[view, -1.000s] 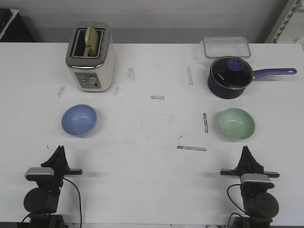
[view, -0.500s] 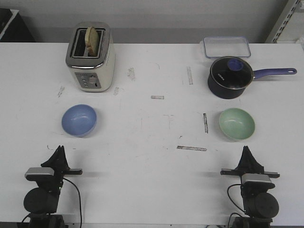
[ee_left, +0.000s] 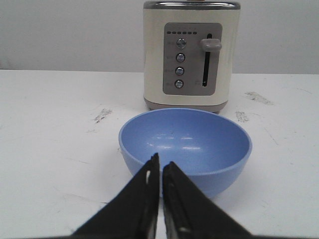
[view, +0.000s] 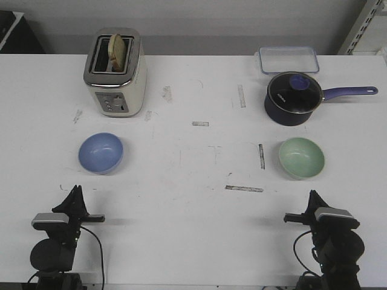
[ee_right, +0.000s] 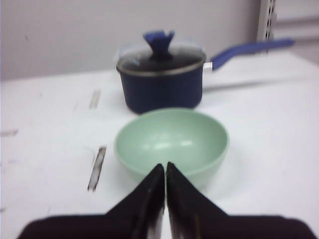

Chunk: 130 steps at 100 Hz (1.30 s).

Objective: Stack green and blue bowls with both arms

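blue bowl [view: 100,153]: sits upright and open on the table [view: 193,163], just in front of the toaster [view: 115,72]; nothing in it, nothing touching it, so it is free to be lifted.
green bowl [view: 301,157]: upright too, just in front of the dark blue saucepan [view: 292,98], well apart from the blue bowl (the two are not yet stacked).
why so placed: each bowl lies straight ahead of one arm, which I judge suits a two-arm pick, one bowl each.
left claw [ee_left: 160,167]: fingers pressed together to a thin slit, holding nothing; in the left wrist view the blue bowl stands right beyond the tips, near but apart.
right claw [ee_right: 165,172]: likewise closed and empty; the green bowl lies just past its tips, centred on them, with the saucepan behind the bowl.
next need (a judgement): both claws must spread before either can take a rim.
beyond: a clear lidded box [view: 288,60] sits behind the saucepan.
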Motion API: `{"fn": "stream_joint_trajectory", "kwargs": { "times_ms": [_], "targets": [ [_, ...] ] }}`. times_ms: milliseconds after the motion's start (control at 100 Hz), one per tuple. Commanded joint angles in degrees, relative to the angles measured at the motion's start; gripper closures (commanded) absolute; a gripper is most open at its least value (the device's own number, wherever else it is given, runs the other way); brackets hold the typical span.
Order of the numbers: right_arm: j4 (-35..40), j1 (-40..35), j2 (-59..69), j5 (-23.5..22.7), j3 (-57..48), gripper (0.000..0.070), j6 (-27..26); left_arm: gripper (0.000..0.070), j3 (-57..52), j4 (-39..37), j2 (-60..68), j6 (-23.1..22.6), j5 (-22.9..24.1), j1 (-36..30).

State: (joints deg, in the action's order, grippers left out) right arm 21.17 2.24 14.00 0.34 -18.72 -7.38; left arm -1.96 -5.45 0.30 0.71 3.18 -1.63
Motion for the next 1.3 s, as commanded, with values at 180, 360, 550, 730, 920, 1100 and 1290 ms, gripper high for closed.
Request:
{"fn": "stream_joint_trajectory", "kwargs": {
  "times_ms": [180,360,550,730,920,1100,1290],
  "targets": [
    [7.72,-0.02,14.88,-0.35,-10.69,0.0699,-0.74,0.0697,1.2,-0.61,-0.11,-0.66,0.0,0.11],
    [11.67,-0.13,25.42,-0.33,-16.94,0.0699,-0.83,0.0697,1.2,-0.61,-0.11,-0.66,0.0,0.11],
    [13.18,-0.11,35.89,-0.55,-24.33,0.0699,-6.45,0.0697,1.2,-0.61,-0.11,-0.66,0.0,0.11],
    [16.26,0.79,46.25,-4.96,-32.52,0.0699,-14.21,0.0697,1.2,-0.63,-0.11,-0.66,0.0,0.11],
    [22.97,5.29,56.06,-8.37,-42.21,0.0616,-15.69,0.0697,1.2,-0.61,-0.11,-0.66,0.0,0.11],
    [27.1,11.8,64.02,-11.74,-49.31,0.0369,-13.55,0.0697,1.2,-0.63,-0.11,-0.66,0.0,0.11],
    [28.52,17.14,70.42,-21.62,-50.95,0.0313,-11.15,0.0697,1.2,-0.61,-0.11,-0.66,0.0,0.11]
  ]
}}
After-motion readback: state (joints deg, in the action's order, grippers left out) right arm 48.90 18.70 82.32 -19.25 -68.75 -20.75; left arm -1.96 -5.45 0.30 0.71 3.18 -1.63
